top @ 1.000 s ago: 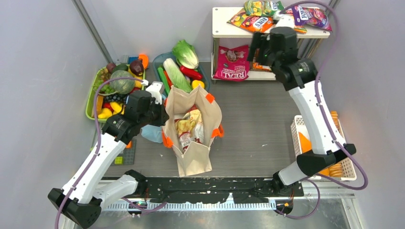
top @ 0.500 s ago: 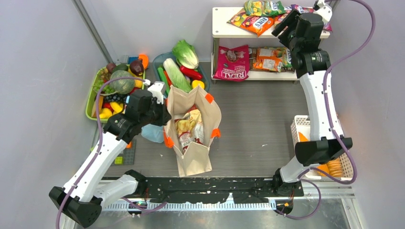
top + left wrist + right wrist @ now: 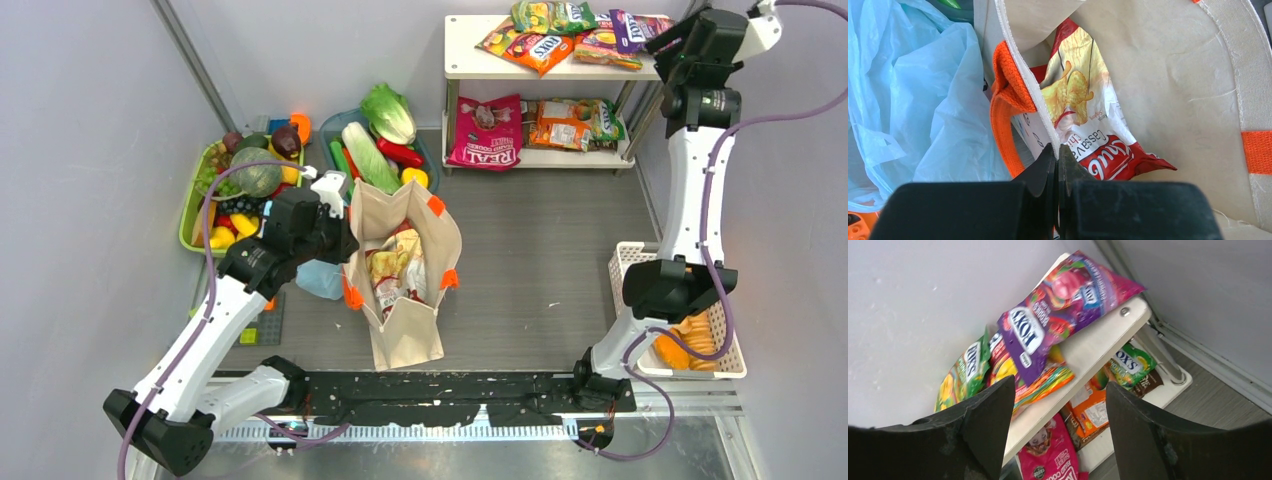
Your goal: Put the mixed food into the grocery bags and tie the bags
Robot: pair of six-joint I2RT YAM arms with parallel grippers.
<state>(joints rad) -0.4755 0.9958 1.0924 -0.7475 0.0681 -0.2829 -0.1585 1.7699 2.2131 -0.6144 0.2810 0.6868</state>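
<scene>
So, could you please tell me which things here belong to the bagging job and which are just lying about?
Part of the job:
- canvas tote
- blue plastic bag
- snack packets
- chips packet, already in the tote
- toy vegetables

Just lying about:
- white basket
- biscuits in it
- green tray
- white shelf
</scene>
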